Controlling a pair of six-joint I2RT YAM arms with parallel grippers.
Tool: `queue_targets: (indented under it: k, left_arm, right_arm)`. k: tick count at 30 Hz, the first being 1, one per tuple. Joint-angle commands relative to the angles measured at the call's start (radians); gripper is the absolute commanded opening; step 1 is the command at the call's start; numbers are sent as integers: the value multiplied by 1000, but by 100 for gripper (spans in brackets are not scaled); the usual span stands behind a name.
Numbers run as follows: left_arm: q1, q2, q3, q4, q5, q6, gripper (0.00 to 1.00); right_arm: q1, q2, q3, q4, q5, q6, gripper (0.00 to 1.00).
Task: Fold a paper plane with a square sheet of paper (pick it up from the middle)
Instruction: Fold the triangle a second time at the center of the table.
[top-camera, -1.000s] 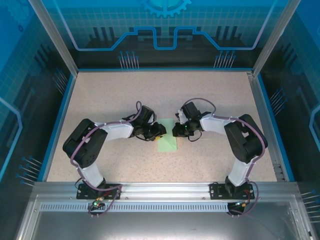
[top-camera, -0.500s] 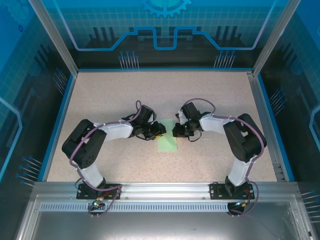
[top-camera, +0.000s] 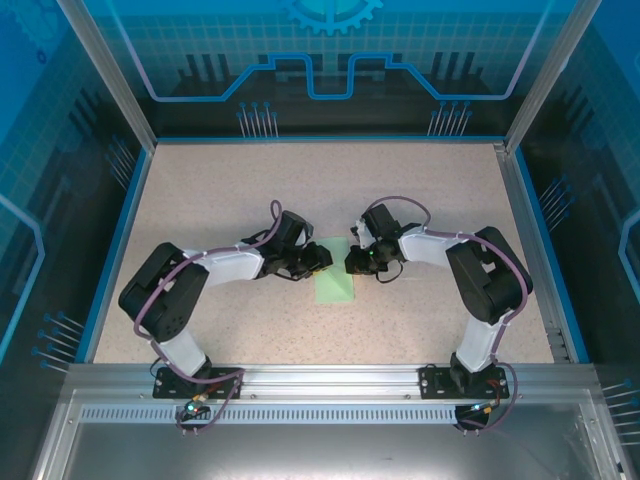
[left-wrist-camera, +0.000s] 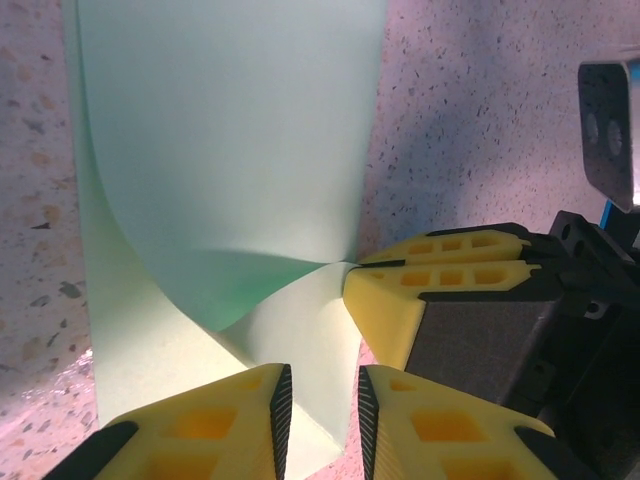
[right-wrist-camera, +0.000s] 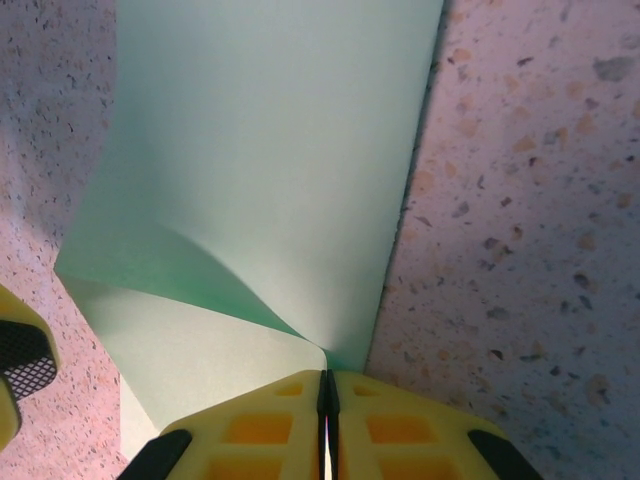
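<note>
The square sheet of paper (top-camera: 335, 285), pale mint green, lies folded into a narrow strip at the table's middle. One flap of the sheet (right-wrist-camera: 200, 350) curls up off the layer beneath. My right gripper (right-wrist-camera: 327, 400) is shut on the flap's corner, fingertips pressed together. In the top view my right gripper (top-camera: 351, 262) sits at the strip's far right side. My left gripper (left-wrist-camera: 323, 420) hovers over the raised flap (left-wrist-camera: 290, 330) with a narrow gap between its jaws. From above, the left gripper (top-camera: 320, 262) faces the right one across the strip. No paper plane shape is in view.
The right gripper's yellow fingers (left-wrist-camera: 440, 290) sit close to my left fingers. Speckled tabletop (top-camera: 250, 200) surrounds the paper. Blue-edged walls (top-camera: 120, 230) and an aluminium rail (top-camera: 320, 375) at the near edge bound the table.
The left gripper's jaws have narrowed a little, and the left arm's elbow has shifted slightly left. The right arm and the paper have stayed put.
</note>
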Motion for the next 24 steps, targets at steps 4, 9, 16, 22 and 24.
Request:
queue_targets:
  k: [4, 9, 16, 22, 24]
  left_arm:
    - [-7, 52, 25, 18, 23, 38, 27]
    - [-7, 69, 31, 5, 18, 45, 26]
    - [-7, 82, 40, -10, 11, 52, 26]
    - [-8, 93, 46, -32, 8, 53, 26]
    - [-7, 98, 50, -39, 9, 54, 26]
  right_arm:
    - [-12, 24, 23, -21, 19, 3, 11]
    - [-13, 30, 26, -24, 18, 3, 11]
    - [-13, 34, 27, -27, 21, 2, 11]
    - [-14, 37, 27, -28, 15, 1, 11]
    - [-12, 38, 28, -28, 13, 1, 11]
